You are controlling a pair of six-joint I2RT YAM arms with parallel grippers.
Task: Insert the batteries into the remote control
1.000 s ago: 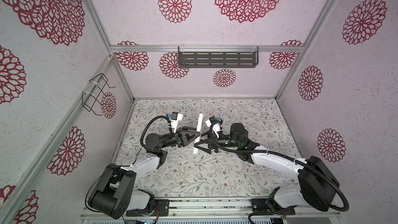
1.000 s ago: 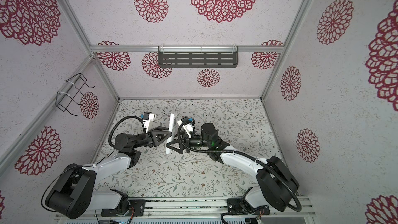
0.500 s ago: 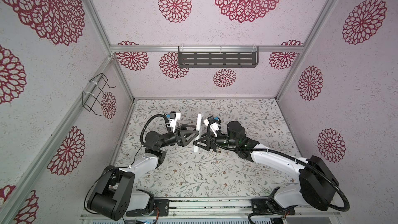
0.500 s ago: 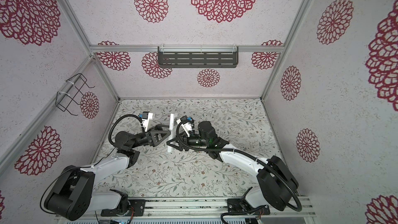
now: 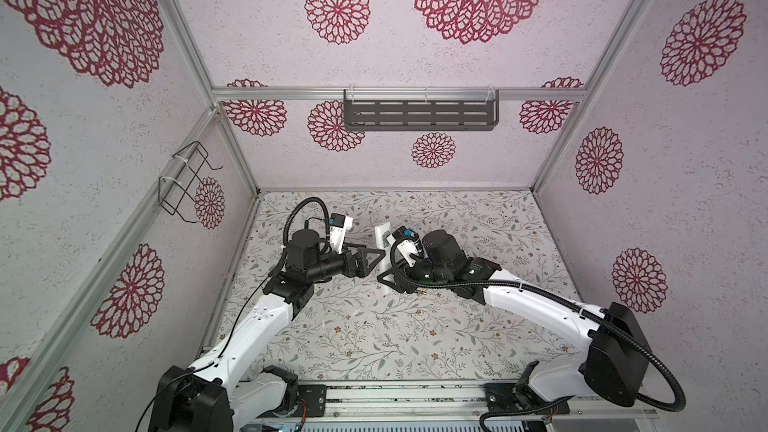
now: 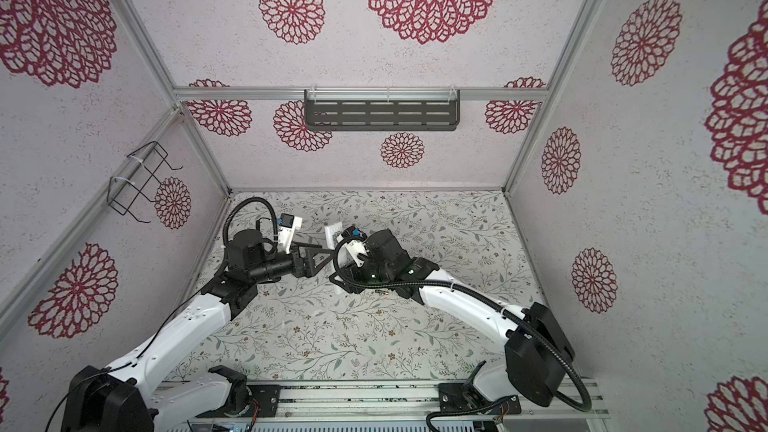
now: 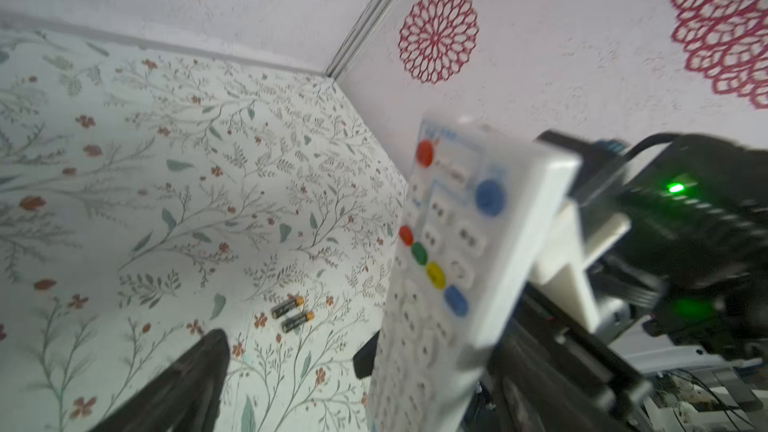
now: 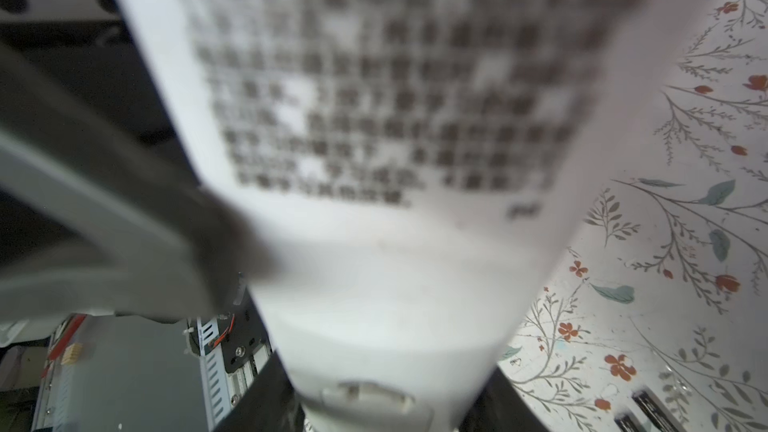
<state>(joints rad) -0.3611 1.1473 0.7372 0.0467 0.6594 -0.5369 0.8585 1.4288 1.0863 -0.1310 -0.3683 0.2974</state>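
The white remote control (image 5: pixel 382 236) (image 6: pixel 334 233) stands on end, tilted, above the floral mat. My right gripper (image 5: pixel 387 281) (image 8: pixel 382 407) is shut on its lower end, with a dark finger on each side. The right wrist view shows its plain back (image 8: pixel 374 263) with a printed label and a cover latch. Its buttoned face (image 7: pixel 449 259) shows in the left wrist view. My left gripper (image 5: pixel 371 258) (image 7: pixel 374 380) is open, its fingers (image 7: pixel 191 380) spread wide and apart from the remote. Two batteries (image 7: pixel 292 313) (image 8: pixel 650 409) lie side by side on the mat, under the right arm (image 6: pixel 380 291).
A dark slotted shelf (image 5: pixel 419 115) hangs on the back wall and a wire basket (image 5: pixel 185 180) on the left wall. Patterned walls close in the mat (image 5: pixel 415 347) on three sides. A metal rail (image 5: pixel 415 394) runs along the front edge.
My left gripper has opened and let go of the remote, then drawn back a little to the left. My right gripper has closed on the remote's lower end.
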